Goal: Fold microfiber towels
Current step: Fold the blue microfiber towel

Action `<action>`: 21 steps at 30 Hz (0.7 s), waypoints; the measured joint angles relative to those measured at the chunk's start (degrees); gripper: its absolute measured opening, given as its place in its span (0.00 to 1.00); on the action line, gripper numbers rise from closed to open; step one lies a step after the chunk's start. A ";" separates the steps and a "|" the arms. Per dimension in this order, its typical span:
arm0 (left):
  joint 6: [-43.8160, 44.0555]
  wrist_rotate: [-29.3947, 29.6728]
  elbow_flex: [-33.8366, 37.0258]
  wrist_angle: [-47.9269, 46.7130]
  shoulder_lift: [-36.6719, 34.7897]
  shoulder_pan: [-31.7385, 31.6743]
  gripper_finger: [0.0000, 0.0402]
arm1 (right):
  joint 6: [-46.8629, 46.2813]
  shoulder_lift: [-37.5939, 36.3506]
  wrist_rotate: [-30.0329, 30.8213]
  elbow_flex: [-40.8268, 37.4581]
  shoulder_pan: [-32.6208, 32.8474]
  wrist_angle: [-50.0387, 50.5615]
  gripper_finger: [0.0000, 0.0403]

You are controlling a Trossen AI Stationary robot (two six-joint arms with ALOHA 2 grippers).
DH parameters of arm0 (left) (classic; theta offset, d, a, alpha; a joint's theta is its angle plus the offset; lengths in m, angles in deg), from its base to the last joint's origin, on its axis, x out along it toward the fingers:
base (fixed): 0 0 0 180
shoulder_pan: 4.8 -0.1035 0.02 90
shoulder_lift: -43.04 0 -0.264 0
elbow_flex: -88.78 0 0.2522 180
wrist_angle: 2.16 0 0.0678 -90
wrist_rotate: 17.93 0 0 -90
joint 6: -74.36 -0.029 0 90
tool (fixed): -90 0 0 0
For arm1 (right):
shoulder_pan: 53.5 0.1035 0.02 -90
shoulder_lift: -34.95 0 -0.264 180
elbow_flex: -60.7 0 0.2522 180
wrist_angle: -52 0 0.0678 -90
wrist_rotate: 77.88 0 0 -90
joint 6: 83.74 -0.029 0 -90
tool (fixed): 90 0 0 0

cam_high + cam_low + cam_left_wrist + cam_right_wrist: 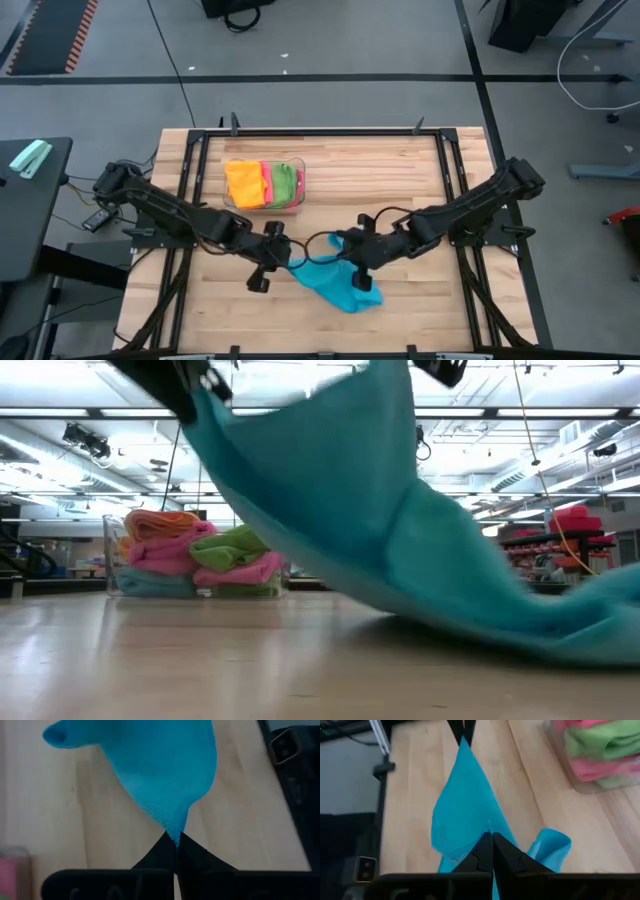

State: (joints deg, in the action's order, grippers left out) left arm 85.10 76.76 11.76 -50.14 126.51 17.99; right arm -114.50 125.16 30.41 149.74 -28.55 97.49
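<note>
Both pincers are clamped on corners of the blue towel (335, 282): left pincer (283, 263), right pincer (352, 250). It hangs between them, sagging onto the worktop (420, 300), near the clear bin (264, 185).

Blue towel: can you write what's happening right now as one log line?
left gripper: shut on soft blue microfiber towel | right gripper: shut on same towel | towel: lifted between both, far end trailing on wooden table

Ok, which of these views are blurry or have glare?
Low view: ceiling strip lights glare, and the lifted blue towel is motion-smeared. Left wrist view: the towel's far end is soft. High view: evenly lit, sharp. Right wrist view: the clear bin is slightly soft.
</note>
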 joint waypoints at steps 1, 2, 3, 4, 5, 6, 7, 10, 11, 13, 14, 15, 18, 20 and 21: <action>0.02 0.00 -1.28 -1.77 -0.49 0.03 0.02 | -0.09 -0.98 -0.12 0.00 0.13 0.03 0.01; 0.07 -0.02 -2.28 -3.43 -1.24 0.31 0.02 | -0.13 -1.86 -0.13 0.00 0.46 -0.10 0.01; 0.22 -0.03 -3.20 -4.73 -2.04 0.58 0.02 | -0.11 -2.74 -0.15 0.00 0.90 -0.28 0.01; 0.22 -0.01 -4.18 -5.03 -2.73 0.73 0.03 | 0.16 -3.47 -0.23 0.02 1.46 -0.39 0.01; 0.22 -0.05 -5.03 -4.75 -3.30 0.88 0.04 | 0.86 -3.97 -0.42 0.02 1.93 -0.64 0.01; 0.22 -0.11 -5.58 -5.36 -4.14 1.17 0.05 | 1.40 -4.45 -0.51 0.02 2.35 -1.29 0.01; 0.26 -0.31 -6.09 -7.00 -4.92 1.35 0.07 | 1.51 -4.85 -0.70 0.02 2.71 -1.67 0.01; 1.15 -0.65 -7.65 -9.91 -6.76 1.50 0.09 | -0.55 -5.68 -0.99 0.02 3.74 -1.78 0.01; 1.46 -0.64 -8.32 -12.07 -7.35 1.50 0.09 | -1.46 -5.85 -1.62 0.02 3.99 -1.83 0.01; 1.60 -0.96 -10.17 -13.46 -8.37 1.49 0.08 | -3.00 -6.05 -3.35 0.02 4.85 -2.62 0.01; 1.35 -1.78 -10.96 -13.42 -9.09 1.60 0.07 | -3.90 -6.09 -4.49 0.02 5.30 -3.89 0.01; 0.69 -3.04 -11.83 -13.44 -9.93 1.77 0.06 | -5.12 -6.09 -5.75 0.02 5.90 -5.42 0.01; -0.80 -5.42 -14.40 -10.49 -11.26 2.43 0.02 | -9.54 -6.10 -7.85 0.02 7.33 -10.86 0.01; -0.43 -5.66 -15.75 -10.77 -11.34 2.80 0.02 | -9.68 -6.25 -8.00 0.04 7.54 -12.43 0.01; -0.10 -5.61 -16.34 -10.55 -11.26 2.92 0.02 | -9.85 -6.52 -7.86 0.04 7.53 -12.01 0.01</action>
State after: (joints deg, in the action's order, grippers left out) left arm 85.00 71.15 -4.58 -60.69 115.25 20.91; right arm -124.35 118.64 22.54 149.79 -21.02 85.47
